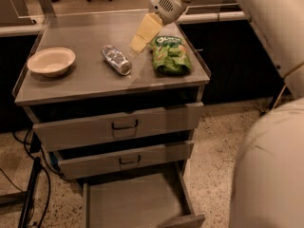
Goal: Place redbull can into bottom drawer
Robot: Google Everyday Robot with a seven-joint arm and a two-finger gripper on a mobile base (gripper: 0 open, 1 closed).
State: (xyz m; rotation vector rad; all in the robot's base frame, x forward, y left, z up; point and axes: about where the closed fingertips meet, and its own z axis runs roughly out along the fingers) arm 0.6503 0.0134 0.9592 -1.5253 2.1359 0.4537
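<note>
I observe the gripper (138, 43) hanging over the cabinet top (90, 82), near its back right. I cannot tell whether it is apart or together; it holds nothing that I can see. The can (117, 60) lies on its side on the cabinet top at the gripper's 8 o'clock, close by and apart from it. It is slim, shiny and silver; no brand is legible. A green snack bag (171, 55) lies at the gripper's 4 o'clock, with white lettering I cannot read. A pale bowl (51, 61) sits at the can's 9 o'clock. The bottom drawer (133, 203) stands pulled open at 6 o'clock, its floor bare.
</note>
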